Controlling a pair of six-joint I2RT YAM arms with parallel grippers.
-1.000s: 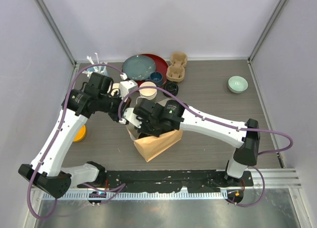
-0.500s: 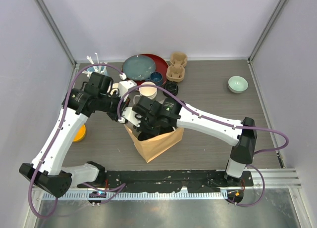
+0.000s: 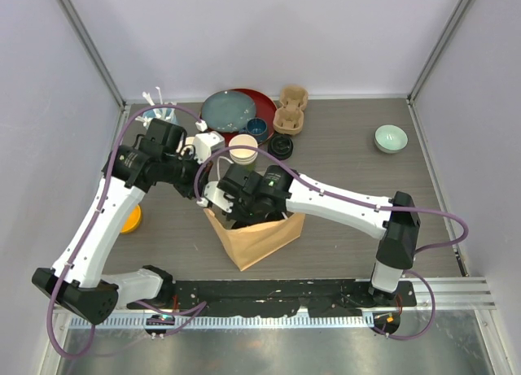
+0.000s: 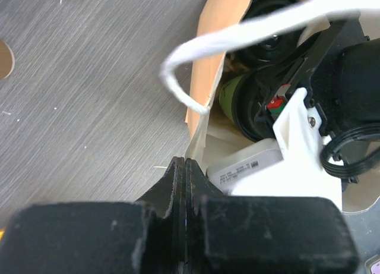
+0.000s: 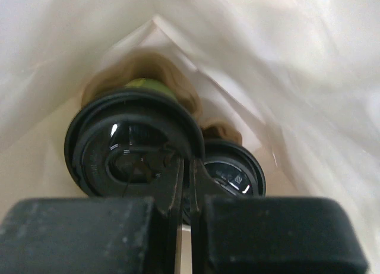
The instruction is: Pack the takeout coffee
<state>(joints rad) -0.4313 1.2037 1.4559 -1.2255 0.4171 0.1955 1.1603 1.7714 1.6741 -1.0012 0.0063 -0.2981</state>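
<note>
Pinches the paper bag [image 3: 260,241] rim in the left jaws; holds right jaws closed inside, at the black lid [image 5: 119,144] of the green cup [image 5: 142,84].

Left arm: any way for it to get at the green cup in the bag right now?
Probably not. The left gripper is shut on the rim of the paper bag, and the right gripper and its wrist fill the mouth over the green cup.
</note>
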